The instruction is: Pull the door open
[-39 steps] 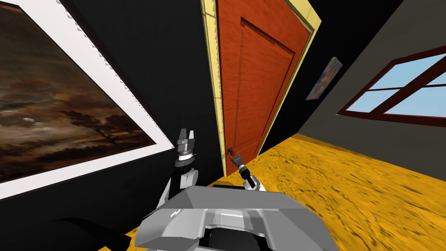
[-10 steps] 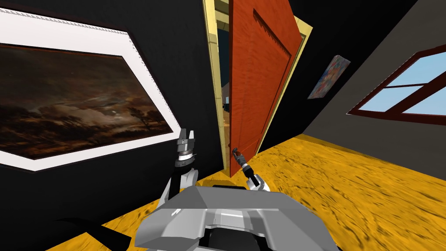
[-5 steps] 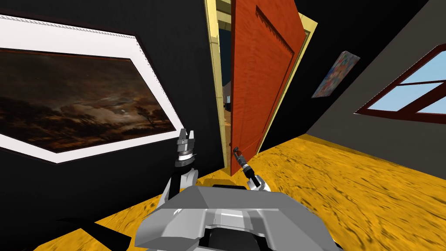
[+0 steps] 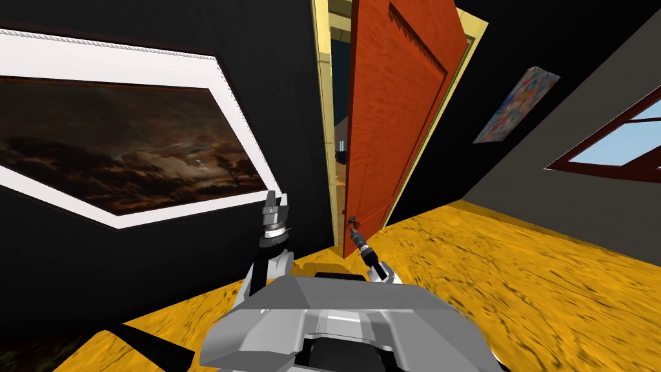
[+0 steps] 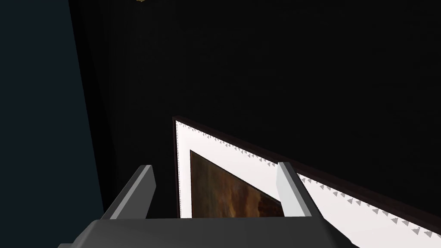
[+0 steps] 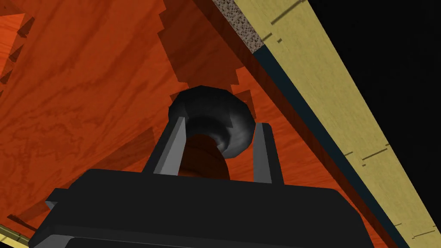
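The red-orange door (image 4: 394, 116) stands ajar in its pale yellow frame (image 4: 325, 129), swung toward me, with a gap on the latch side. My right gripper (image 4: 352, 223) is at the door's dark knob (image 4: 352, 220). In the right wrist view its fingers (image 6: 172, 146) stand narrowed against the two sides of the dark knob (image 6: 215, 112), with the door panel (image 6: 86, 86) and frame (image 6: 327, 86) behind. My left gripper (image 4: 275, 199) is raised in front of the dark wall, open and empty (image 5: 215, 167).
A large framed dark landscape painting (image 4: 116, 148) hangs on the black wall left of the door. A small colourful picture (image 4: 516, 106) and a red-framed window (image 4: 613, 148) are to the right. Yellow wood floor (image 4: 516, 271) spreads out on the right.
The door has swung further out of its frame and the gap has widened. My head view has shifted with it. My right gripper has stayed at the knob.
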Tool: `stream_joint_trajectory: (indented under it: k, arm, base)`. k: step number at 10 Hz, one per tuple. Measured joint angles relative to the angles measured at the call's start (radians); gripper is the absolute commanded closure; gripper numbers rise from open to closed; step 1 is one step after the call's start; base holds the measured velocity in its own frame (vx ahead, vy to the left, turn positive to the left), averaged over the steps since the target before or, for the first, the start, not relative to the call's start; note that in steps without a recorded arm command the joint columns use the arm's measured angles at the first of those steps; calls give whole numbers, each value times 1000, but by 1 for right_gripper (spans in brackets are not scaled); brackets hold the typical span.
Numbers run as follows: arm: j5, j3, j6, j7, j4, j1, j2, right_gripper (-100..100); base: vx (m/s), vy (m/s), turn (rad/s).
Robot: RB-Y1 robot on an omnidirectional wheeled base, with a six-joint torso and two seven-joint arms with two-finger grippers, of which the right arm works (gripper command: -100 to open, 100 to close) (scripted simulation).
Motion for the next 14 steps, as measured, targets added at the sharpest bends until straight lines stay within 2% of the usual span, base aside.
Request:
stream_joint_trajectory:
  k: [1,2,4,7,9,13,14]
  arm:
    - [-5,2,-12,-17,17,-12,2,100]
    - [-14,6,-20,-40,23,-16,-1,-100]
    - [16,-4,-32,-11,13,-9,-14,-100]
    - [74,-31,-76,71,30,-10,-36,-100]
    - [126,-46,-91,127,-2,12,-55,-100]
    - [206,-76,-132,226,-9,23,-83,-100]
    - [230,-85,-146,254,-13,28,-95,-100]
  base:
    - [-32,9,72]
    - [-56,23,7]
    - [-90,35,-33]
    - [-81,-12,-25]
    - [-78,-42,-33]
    - [-30,-57,-26]
    - [1,-86,-31]
